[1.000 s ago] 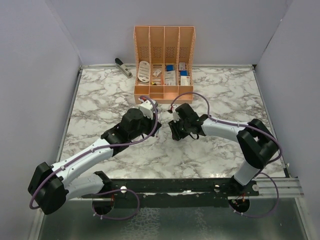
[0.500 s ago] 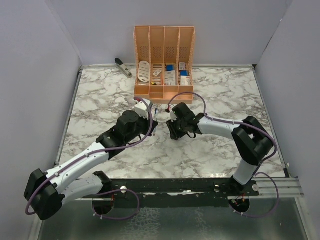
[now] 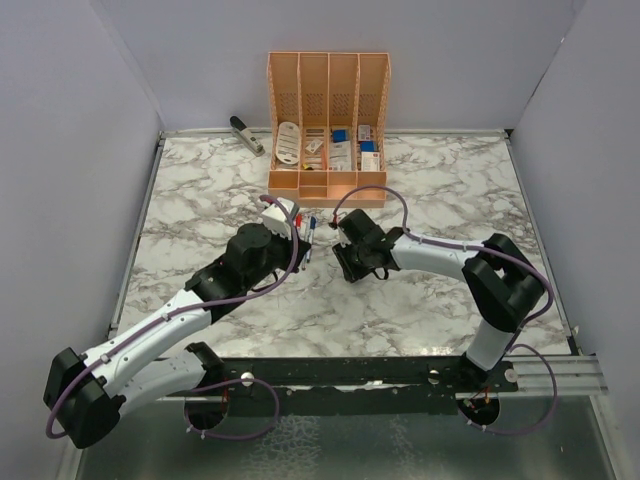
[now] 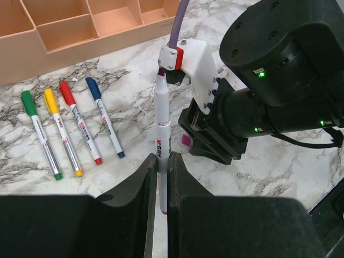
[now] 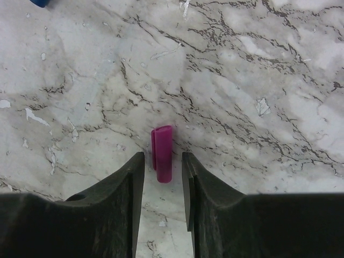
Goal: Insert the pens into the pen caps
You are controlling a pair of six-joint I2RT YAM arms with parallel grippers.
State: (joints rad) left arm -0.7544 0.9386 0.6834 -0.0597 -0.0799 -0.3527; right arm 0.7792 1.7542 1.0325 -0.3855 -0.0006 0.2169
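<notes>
My left jaws pinch the purple-tipped pen (image 4: 162,129), its tip pointing out toward my right arm. My right jaws are spread, straddling the purple cap (image 5: 163,153), which lies flat on the worktop (image 5: 258,80); both sides show gaps.

Thin white-grey marker pens, five: green-capped pen (image 4: 42,134), yellow-capped pen (image 4: 63,133), red-capped pen (image 4: 80,123), blue-capped pen (image 4: 107,119), uncapped pen (image 4: 163,129). Loose magenta plastic cap (image 5: 162,153): one. Peach plastic organiser (image 3: 327,185): one. Grey metal stapler (image 3: 246,134): one.
</notes>
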